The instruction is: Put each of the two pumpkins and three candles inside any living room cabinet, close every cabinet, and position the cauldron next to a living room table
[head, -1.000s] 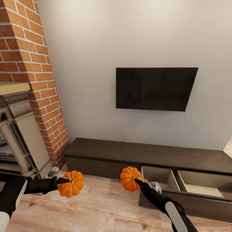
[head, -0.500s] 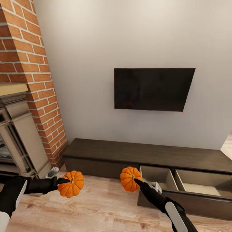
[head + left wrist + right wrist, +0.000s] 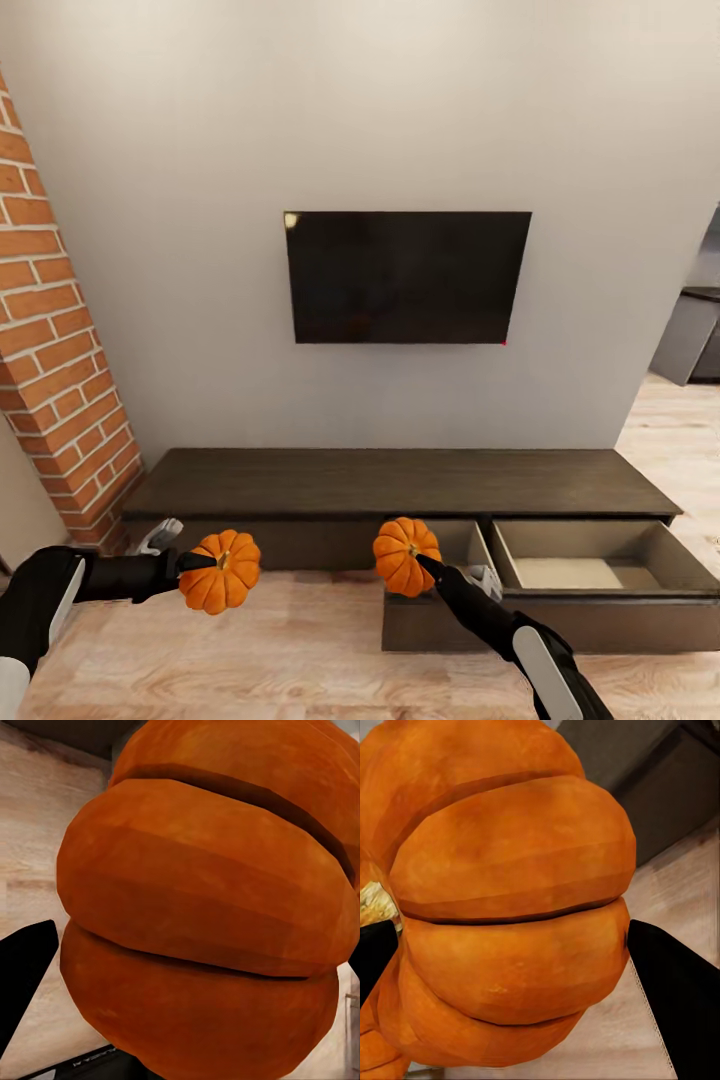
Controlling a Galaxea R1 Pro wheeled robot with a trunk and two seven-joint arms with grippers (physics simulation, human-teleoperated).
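**Two pumpkins in hand, open drawers ahead on the right**

From the head view, we carry one pumpkin in each arm. The left gripper (image 3: pixel 190 563) has its fingers clamped on the left pumpkin (image 3: pixel 220 572), held above the wooden floor (image 3: pixel 250 660) in front of the closed left part of the cabinet (image 3: pixel 400 480). The right gripper (image 3: pixel 425 562) is clamped on the right pumpkin (image 3: pixel 405 555), which hangs just at the near left corner of the open drawer (image 3: pixel 585 570). Two pale compartments show in that pulled-out section, the nearer one partly hidden behind the pumpkin. We judge the right arm much nearer the opening: its load needs only to go forward and to the right, while the left pumpkin lies well apart from it and must cross over. A television (image 3: pixel 405 275) hangs on the wall above.

In the left wrist view, the pumpkin's orange ribs (image 3: pixel 202 915) sit between dark fingers (image 3: pixel 22 975), floor behind.

In the right wrist view, the other pumpkin (image 3: pixel 510 907) is squeezed between black fingers (image 3: pixel 675 1005), with dark cabinet wood (image 3: pixel 660 787) beyond.
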